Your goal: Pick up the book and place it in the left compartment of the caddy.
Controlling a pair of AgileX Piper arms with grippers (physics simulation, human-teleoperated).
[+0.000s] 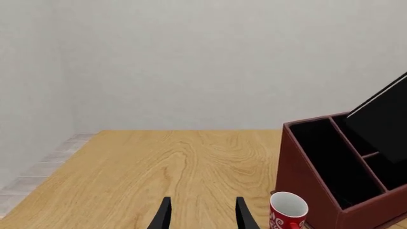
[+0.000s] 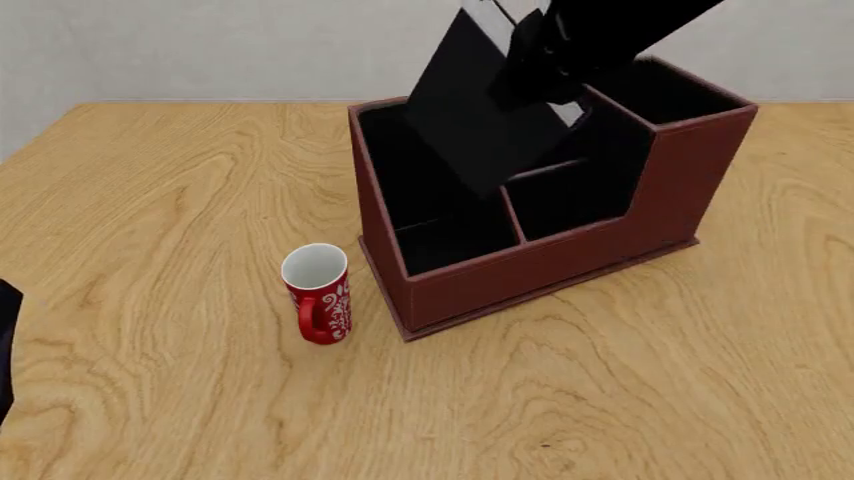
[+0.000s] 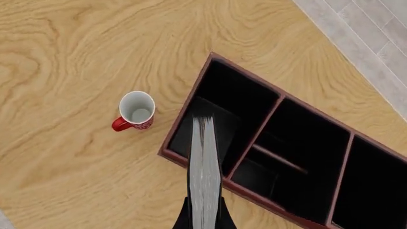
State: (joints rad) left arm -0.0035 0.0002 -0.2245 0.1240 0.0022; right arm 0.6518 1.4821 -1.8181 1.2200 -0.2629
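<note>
The black book [image 2: 474, 110] hangs tilted over the dark red-brown caddy [image 2: 534, 275], with my right gripper [image 2: 534, 50] shut on its upper part. In the right wrist view the white page edges of the book [image 3: 205, 167] point down at the left compartment [image 3: 222, 95], the long black slot [image 2: 394, 160] along the caddy's left side. I cannot tell whether its lower edge is below the rim. My left gripper [image 1: 203, 217] is open and holds nothing. It stays low over the table, to the left of the caddy [image 1: 318, 191], whose left compartment [image 1: 334, 157] and the book [image 1: 381, 119] also show in that view.
A red-and-white mug [image 2: 318, 292] stands upright just left of the caddy's front corner, well away from my left gripper's fingers; the same mug [image 1: 288, 210] [image 3: 135, 110] shows in both wrist views. A sliver of the left arm [image 2: 4, 340] shows at the table's left edge.
</note>
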